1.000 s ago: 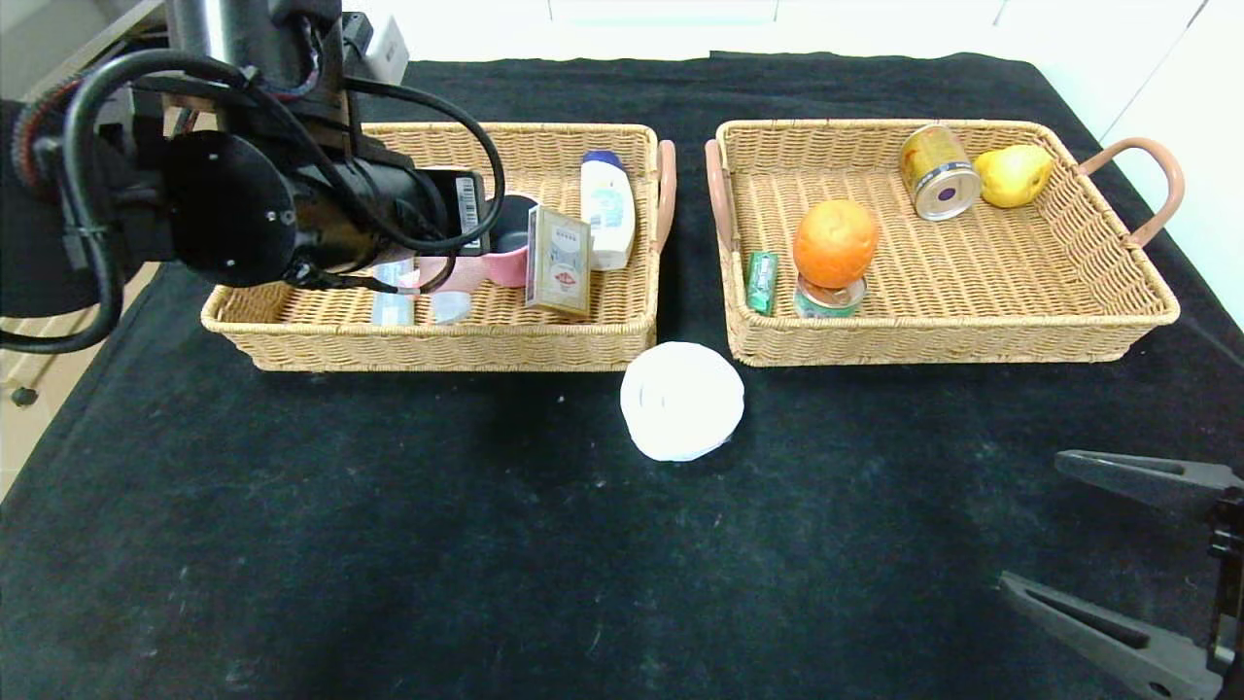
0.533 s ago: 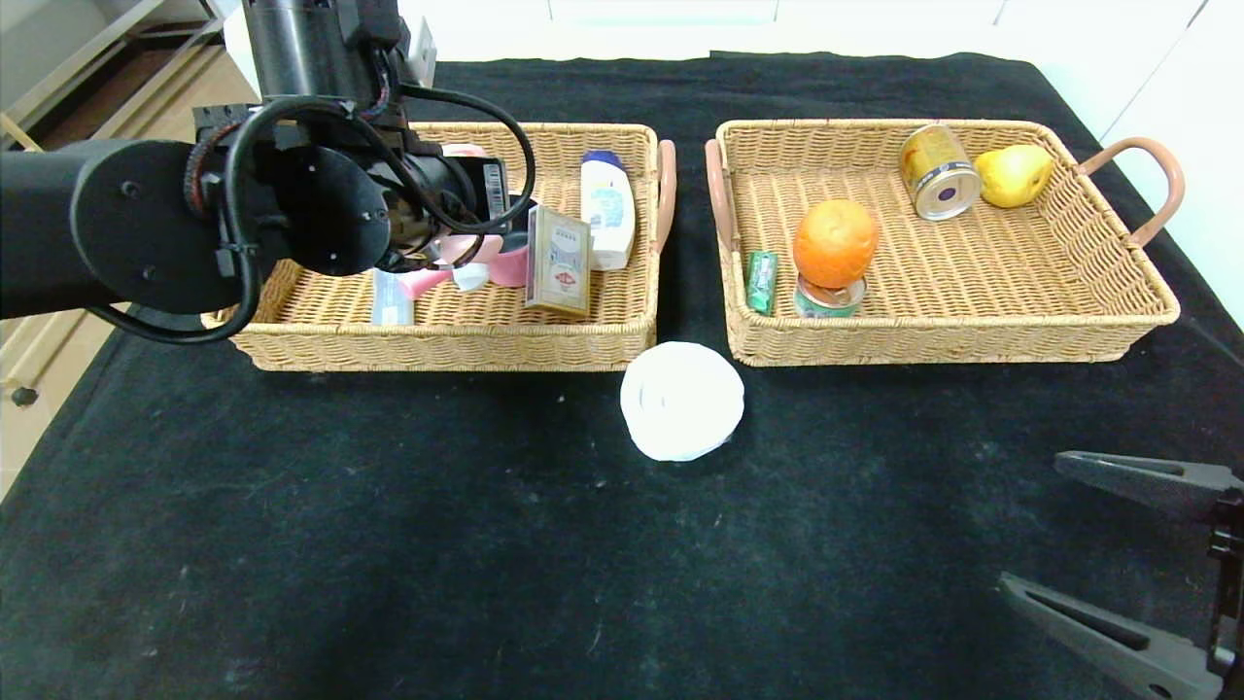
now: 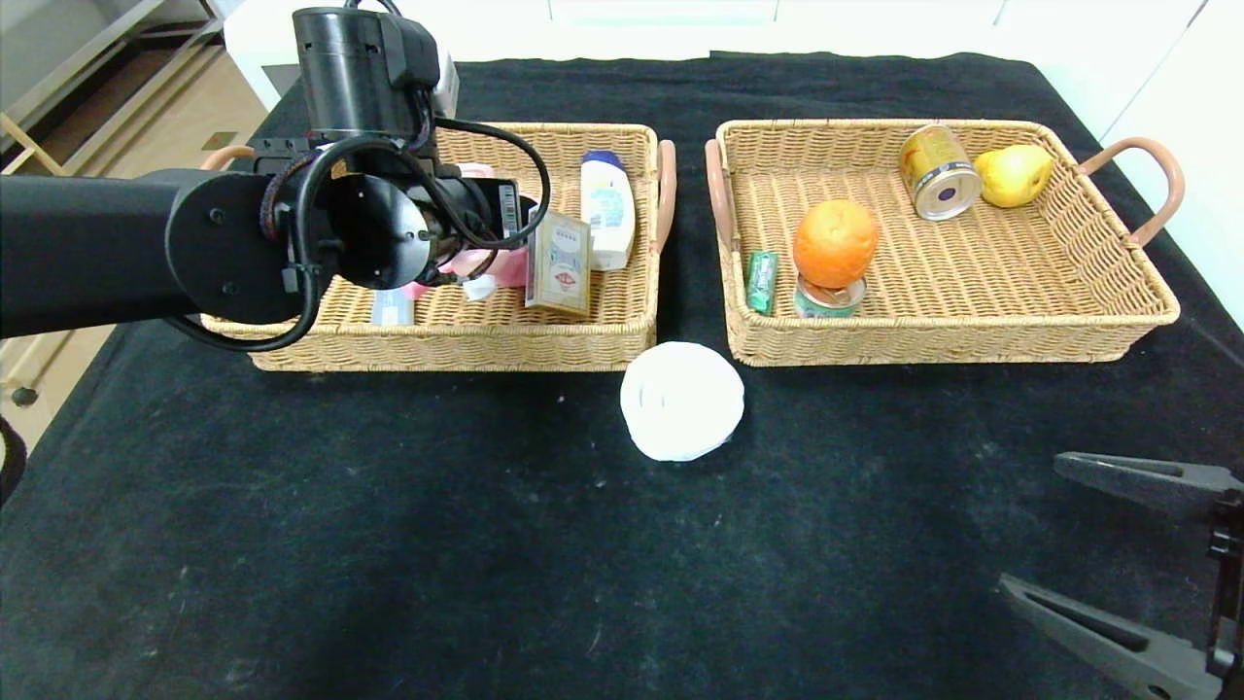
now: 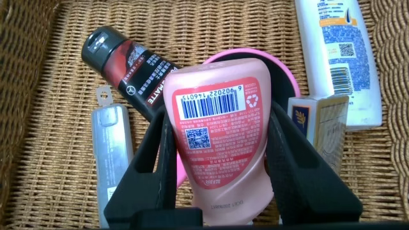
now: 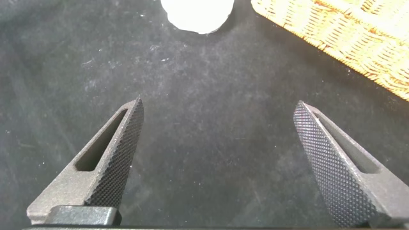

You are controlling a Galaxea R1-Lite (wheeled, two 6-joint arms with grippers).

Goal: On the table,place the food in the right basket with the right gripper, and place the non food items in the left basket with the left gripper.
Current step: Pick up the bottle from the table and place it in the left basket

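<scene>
Here the left gripper [image 4: 220, 144] hangs over the left basket [image 3: 437, 335], toward the table's [image 3: 389, 535] far left corner, clenched on the pink bottle [image 4: 219, 137], which sits between its two fingers above a pink round dish [image 4: 284, 73]. Around it in that basket lie a black tube [image 4: 124, 61], a translucent oblong case [image 4: 110, 150], a beige box [image 3: 559, 262] standing on edge, and a white bottle [image 3: 606, 209]. The white round tub [image 3: 682, 401] rests on the cloth just beside the near edge of both baskets, between them. The right basket [image 3: 952, 335], toward the far right corner, holds the orange [image 3: 835, 242] perched on the small tin [image 3: 829, 297], the green gum pack [image 3: 762, 281], a gold can [image 3: 939, 172] and a yellow pear [image 3: 1014, 174]. The right gripper [image 5: 220, 163] sits spread wide above bare cloth near the near right corner.
</scene>
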